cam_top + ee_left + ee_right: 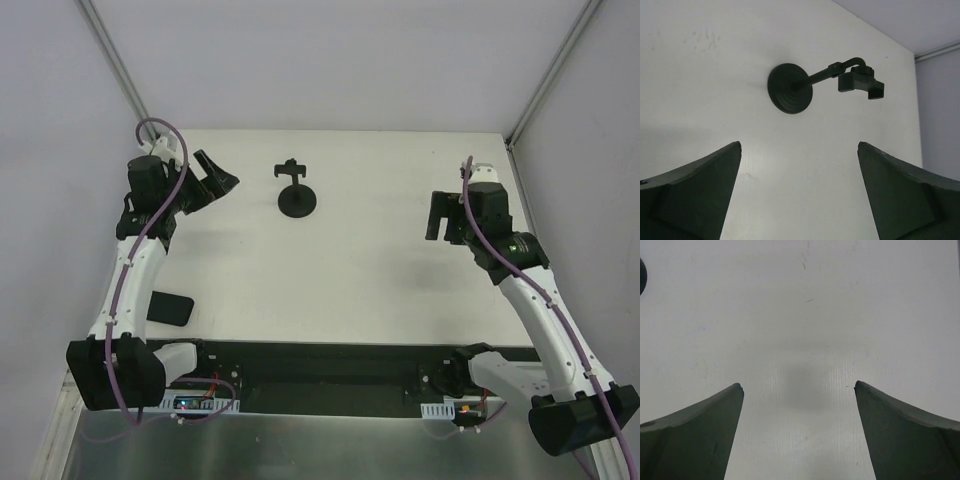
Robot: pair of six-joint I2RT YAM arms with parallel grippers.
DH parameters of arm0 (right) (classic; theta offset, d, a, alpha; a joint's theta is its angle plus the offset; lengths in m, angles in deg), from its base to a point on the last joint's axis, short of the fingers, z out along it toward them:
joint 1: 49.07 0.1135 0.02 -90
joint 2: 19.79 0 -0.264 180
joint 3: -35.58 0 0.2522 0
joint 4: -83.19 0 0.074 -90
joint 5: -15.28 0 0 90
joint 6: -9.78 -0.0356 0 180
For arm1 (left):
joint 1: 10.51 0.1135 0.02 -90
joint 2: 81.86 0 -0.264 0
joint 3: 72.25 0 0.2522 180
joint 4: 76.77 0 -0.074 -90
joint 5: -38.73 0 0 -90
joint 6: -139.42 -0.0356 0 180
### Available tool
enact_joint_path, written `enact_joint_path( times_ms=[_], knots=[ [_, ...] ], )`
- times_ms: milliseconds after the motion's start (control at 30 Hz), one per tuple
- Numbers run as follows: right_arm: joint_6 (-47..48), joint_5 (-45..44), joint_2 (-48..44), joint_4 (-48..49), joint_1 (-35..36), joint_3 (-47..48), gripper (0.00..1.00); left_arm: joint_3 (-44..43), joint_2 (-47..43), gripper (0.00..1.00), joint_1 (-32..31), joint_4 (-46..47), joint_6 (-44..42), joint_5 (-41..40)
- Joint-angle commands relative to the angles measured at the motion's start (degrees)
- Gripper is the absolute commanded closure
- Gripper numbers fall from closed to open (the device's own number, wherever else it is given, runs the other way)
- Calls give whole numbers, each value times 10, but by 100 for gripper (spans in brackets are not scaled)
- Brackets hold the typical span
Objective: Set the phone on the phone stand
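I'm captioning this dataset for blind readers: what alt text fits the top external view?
An empty phone stand sits at the far middle of a white table, while the phone lies flat beside the left arm. The left gripper and right gripper hover open, holding nothing.

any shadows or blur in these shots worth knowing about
Top view: even light, no hard shadows around the stand. Left wrist: the stand is dark but sharp, and the left pincer is slightly soft up close. Right wrist: a blurry grey shadow lies on the table between the tips of the right pincer.
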Motion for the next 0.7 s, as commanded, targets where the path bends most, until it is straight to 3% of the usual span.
enact_joint_path(
  times_ms=[0,200,400,467,600,667],
  knots=[
    [4,-18,15,41,50,2,4,25,37,1,28,127,104,206],
    [-57,187,63,126,98,-11,4,88,83,1,35,344,235,309],
    [-149,216,103,218,151,-33,4,158,123,1,39,537,381,335],
    [-229,211,136,243,151,-27,4,184,113,1,46,573,416,312],
    [-341,250,192,319,155,-5,4,219,71,1,68,547,405,277],
    [-399,282,221,390,158,0,4,214,29,1,86,394,350,224]
  ],
)
